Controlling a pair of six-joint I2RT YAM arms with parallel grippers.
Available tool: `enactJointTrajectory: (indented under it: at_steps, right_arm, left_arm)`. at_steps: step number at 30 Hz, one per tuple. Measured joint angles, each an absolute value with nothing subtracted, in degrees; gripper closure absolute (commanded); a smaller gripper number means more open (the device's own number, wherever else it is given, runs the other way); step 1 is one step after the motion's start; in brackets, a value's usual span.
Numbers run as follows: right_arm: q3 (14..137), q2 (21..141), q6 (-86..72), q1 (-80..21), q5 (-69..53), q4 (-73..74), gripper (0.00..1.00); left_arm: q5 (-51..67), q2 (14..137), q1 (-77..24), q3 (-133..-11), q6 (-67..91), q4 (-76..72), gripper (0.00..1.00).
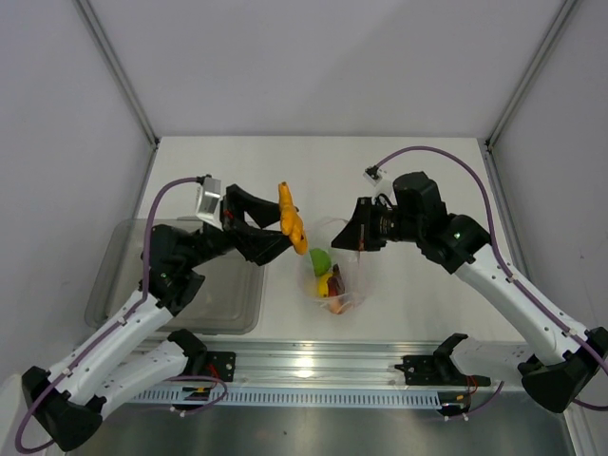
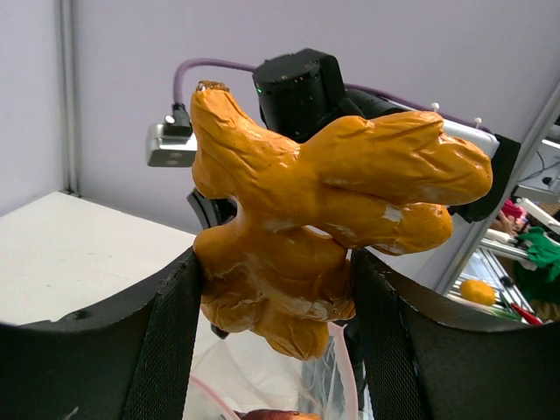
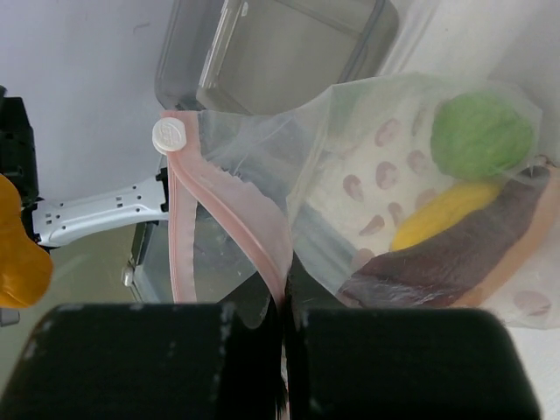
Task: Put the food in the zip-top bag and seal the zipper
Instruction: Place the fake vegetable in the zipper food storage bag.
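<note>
left gripper [image 2: 280,319]: fingers [image 2: 171,350] spread partway and clamped on a knobbly yellow-orange piece [image 2: 315,219]. The piece sits between both pads, with most of its bulk past the fingertips.
why: judging by the pose, the piece is carried clear of the table so it can drop into the bag mouth, which lies just beyond these fingertips.
right gripper [image 3: 282,350]: fingers closed, pinching the zipper [image 3: 223,219] strip between the tips.
why: pinching one lip looks meant to lift it and keep the mouth gaping toward the left fingers.
zip-top bag [image 3: 350,175]: hangs from the right fingertips, its body dangling below them. Unsealed.
already inside: lime-green fruit [image 3: 481,136], yellow piece [image 3: 446,214] and dark-red slice [image 3: 446,258], bunched at the end far from the right fingers.
grey bin [image 3: 262,52]: beyond the bag from the right fingers. Not involved.
writing: none readable. The pink dots on the bag are only a pattern. The white round tab [image 3: 170,135] at the zipper end may be embossed, but it's too small to read.
</note>
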State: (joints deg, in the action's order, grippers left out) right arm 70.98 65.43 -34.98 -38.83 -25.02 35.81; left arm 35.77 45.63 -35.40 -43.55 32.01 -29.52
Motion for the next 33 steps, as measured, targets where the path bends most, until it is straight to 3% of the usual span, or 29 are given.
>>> enactJointTrajectory:
  at_steps: [9, 18, 33]
  right_arm:
    - [70.98, 65.43, -36.91, -38.50, -25.98, 34.72, 1.00]
    - [70.96, 65.28, -37.76, -38.13, -26.06, 34.17, 1.00]
    - [70.26, 64.18, -37.93, -37.23, -26.50, 33.95, 1.00]
  left_arm:
    - [24.77, 47.94, -44.56, -41.91, 29.87, -29.89, 0.69]
    - [13.87, 51.88, -50.81, -41.87, 27.33, -28.99, 0.55]
    - [8.56, 53.49, -51.44, -39.57, 26.44, -28.51, 0.48]
